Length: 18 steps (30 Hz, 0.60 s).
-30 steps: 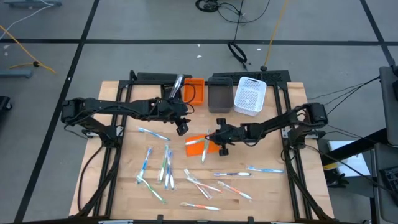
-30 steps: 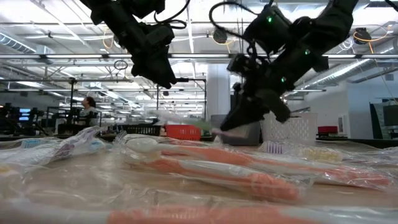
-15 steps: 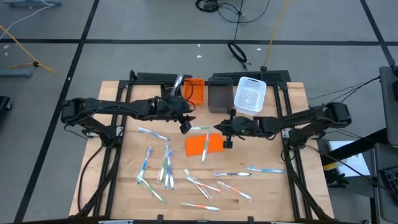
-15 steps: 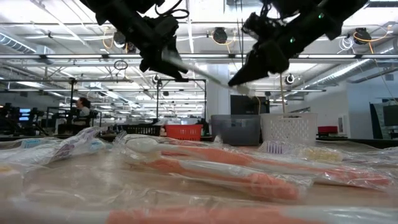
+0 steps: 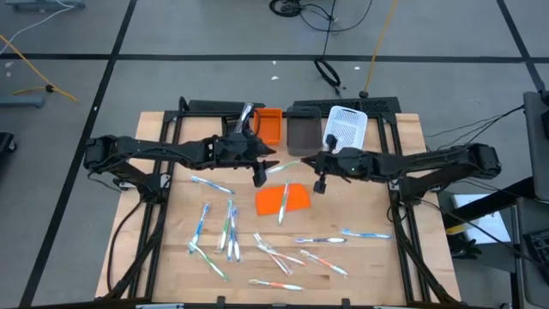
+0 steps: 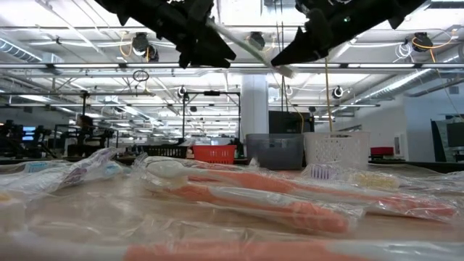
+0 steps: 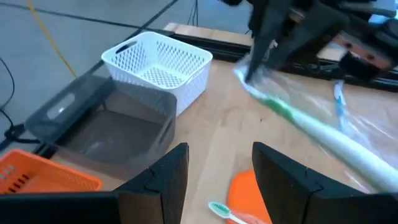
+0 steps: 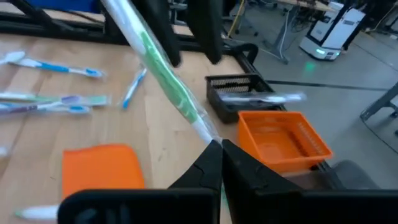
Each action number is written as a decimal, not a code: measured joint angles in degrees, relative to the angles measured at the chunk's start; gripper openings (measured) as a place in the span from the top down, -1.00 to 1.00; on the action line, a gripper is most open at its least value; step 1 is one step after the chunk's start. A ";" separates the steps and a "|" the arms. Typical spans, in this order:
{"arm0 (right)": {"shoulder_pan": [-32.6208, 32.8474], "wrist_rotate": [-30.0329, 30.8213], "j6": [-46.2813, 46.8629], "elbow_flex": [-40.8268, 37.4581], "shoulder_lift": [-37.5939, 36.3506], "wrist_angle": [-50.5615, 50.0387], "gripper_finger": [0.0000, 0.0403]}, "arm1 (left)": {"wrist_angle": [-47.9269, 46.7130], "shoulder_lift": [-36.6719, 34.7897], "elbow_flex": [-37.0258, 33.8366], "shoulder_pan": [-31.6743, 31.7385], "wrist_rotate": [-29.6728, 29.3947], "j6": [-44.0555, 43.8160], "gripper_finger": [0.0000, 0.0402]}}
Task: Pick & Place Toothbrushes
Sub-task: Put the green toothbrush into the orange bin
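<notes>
**Toothbrush held in the air between the two arms**

A green-and-white toothbrush in a clear wrapper hangs above the middle of the table, one end pinched in the closed right gripper. Its other end reaches toward the left gripper, whose fingers stand apart and hold nothing.

The other toothbrushes lie scattered over the near half of the wooden table, several wrapped; from table height the nearest wrappers fill the foreground. A flat orange sheet lies mid-table with one brush across it. Along the far edge stand a black bin with a brush in it, an orange bin, a grey bin and a white basket.

Beyond is a grey tiled floor with cables, and a large hall with ceiling lights.
</notes>
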 joint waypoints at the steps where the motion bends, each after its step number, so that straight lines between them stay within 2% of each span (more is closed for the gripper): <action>1: -0.33 0.00 0.01 0.00 -0.81 -0.69 1.00 | -0.01 0.00 0.00 0.00 0.00 0.04 0.12; 9: -1.55 0.04 1.73 0.00 -5.63 -3.63 1.00 | 1.34 0.02 0.00 -0.02 0.02 0.04 0.12; 18: -2.14 -0.29 4.98 0.02 -3.45 3.67 1.00 | 12.57 0.02 0.00 -1.76 0.07 3.28 0.12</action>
